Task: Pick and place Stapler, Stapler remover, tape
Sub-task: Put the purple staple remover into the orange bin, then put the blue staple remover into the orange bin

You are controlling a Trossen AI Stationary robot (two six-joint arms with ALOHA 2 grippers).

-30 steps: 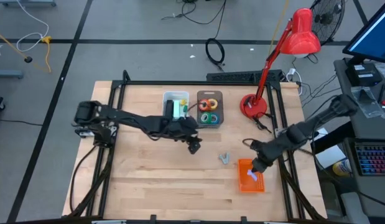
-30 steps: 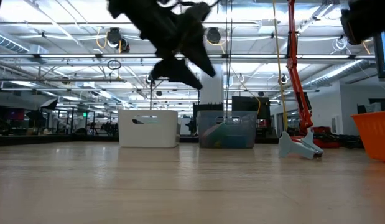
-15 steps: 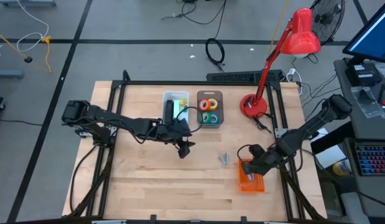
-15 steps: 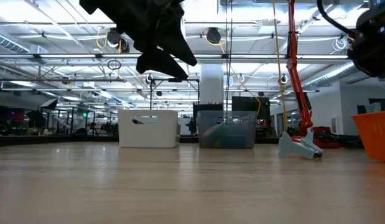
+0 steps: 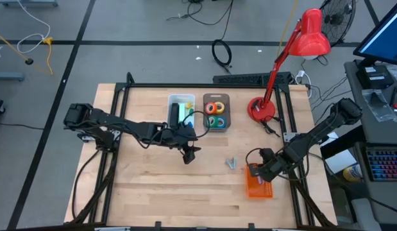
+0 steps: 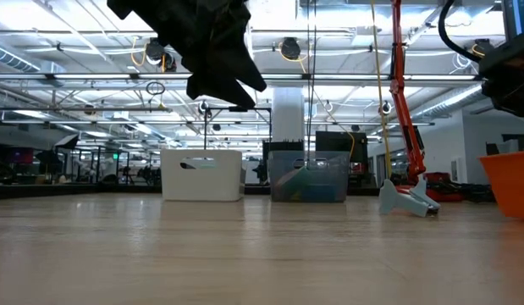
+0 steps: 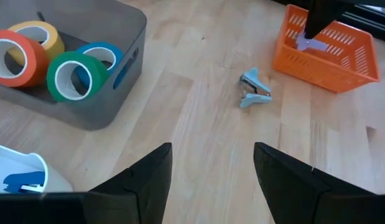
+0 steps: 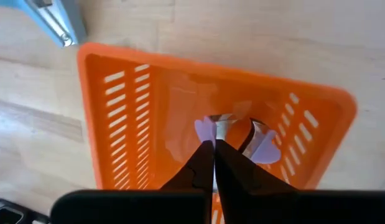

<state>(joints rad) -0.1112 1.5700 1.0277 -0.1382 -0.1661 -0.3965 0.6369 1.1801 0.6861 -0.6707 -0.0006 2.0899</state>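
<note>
My right gripper (image 8: pixel 214 146) is shut on a lilac stapler remover (image 8: pixel 236 134) inside the orange basket (image 5: pixel 258 187) at the table's near right. A light blue stapler remover (image 7: pixel 253 90) lies on the wood just left of the basket. My left gripper (image 7: pixel 211 177) hangs open over the table's middle, in front of the bins, with nothing between its fingers. The orange, yellow, green and blue tape rolls (image 7: pixel 71 74) sit in a grey bin (image 7: pixel 114 93). A green and blue stapler (image 5: pixel 183 113) lies in the white bin (image 5: pixel 173 101) beside it. My right gripper pinches the lilac remover at one of its two wings, with the fingertips only. The fingers come steeply from above. The remover hangs below them inside the basket (image 7: pixel 309 43); the fingers hide the exact spot, and whether it touches the basket floor I cannot tell.
A red desk lamp (image 5: pixel 262 109) stands at the far right of the table, its arm leaning over the edge. Black frame rails run along the table's sides. Bare wood lies open along the near edge and the left half.
My right gripper has sunk into the orange basket with the lilac remover and rolled about its own axis, staying shut. My left gripper has drawn back a little toward the table's left edge, still open, then kept still.
</note>
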